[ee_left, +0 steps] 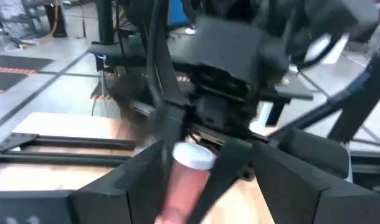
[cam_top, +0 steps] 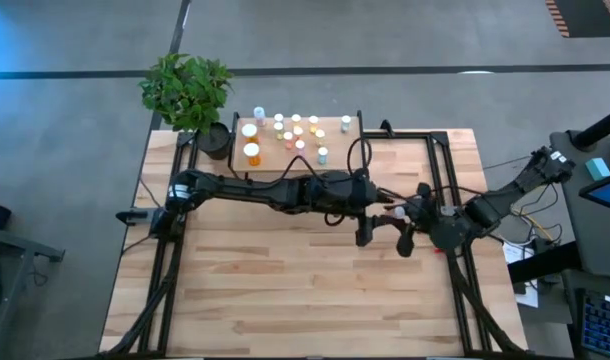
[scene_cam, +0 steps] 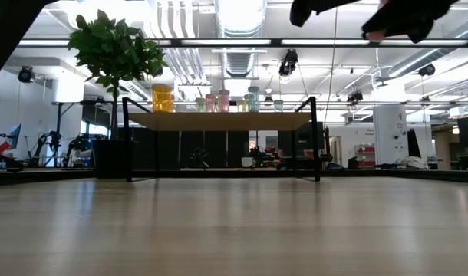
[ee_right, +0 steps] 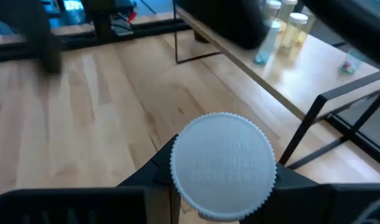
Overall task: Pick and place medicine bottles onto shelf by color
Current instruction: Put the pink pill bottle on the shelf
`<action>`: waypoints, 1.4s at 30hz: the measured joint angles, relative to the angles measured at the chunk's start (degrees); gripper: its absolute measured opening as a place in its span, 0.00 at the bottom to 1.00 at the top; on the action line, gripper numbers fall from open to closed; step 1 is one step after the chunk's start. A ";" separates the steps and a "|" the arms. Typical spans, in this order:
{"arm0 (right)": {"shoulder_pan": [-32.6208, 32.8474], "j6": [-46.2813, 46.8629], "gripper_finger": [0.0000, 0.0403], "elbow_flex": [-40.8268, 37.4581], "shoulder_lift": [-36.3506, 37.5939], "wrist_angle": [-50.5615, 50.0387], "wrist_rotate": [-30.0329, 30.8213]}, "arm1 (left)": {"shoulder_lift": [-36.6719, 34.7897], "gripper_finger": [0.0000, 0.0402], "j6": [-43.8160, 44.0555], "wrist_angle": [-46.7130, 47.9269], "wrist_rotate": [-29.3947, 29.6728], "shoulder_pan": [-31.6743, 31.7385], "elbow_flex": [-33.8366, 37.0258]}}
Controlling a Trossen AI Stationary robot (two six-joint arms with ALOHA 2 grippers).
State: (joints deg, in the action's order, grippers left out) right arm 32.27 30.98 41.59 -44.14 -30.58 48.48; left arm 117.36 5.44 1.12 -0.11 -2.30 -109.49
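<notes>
A pink medicine bottle (ee_left: pixel 180 186) with a white cap (ee_right: pixel 222 165) hangs high over the table's middle right, also seen from above (cam_top: pixel 397 212). My right gripper (cam_top: pixel 407 225) is shut on it. My left gripper (ee_left: pixel 190 177) faces it from the table's left, open, one finger on each side of the bottle's body in the left wrist view. Whether they touch it I cannot tell. The shelf (scene_cam: pixel 219 121) stands on black legs at the far edge. Orange (scene_cam: pixel 163 98), pink (scene_cam: pixel 211 102) and teal (scene_cam: pixel 253 98) bottles stand upright on it. My right gripper holds the pink bottle between its two fingers (ee_right: pixel 154 177), somewhere below the cap. The cap's round top faces back at the wrist camera and hides the place of contact. The bottle is lifted clear of the table, cap end up (ee_left: pixel 193 155).
A potted plant (cam_top: pixel 185 90) stands at the far left corner beside the shelf. Black frame rails (cam_top: pixel 440 190) run along the table's sides. Bare wood tabletop (cam_top: pixel 285 290) lies below and in front of both arms.
</notes>
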 joint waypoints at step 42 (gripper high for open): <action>-7.56 -21.68 0.23 13.83 -8.27 -4.93 -21.97 | -1.05 0.40 -10.50 4.34 -8.35 1.05 0.02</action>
State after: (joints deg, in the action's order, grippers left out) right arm 24.71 9.30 55.42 -52.42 -35.51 26.51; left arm 116.31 -5.06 5.46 -8.46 -1.26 -109.47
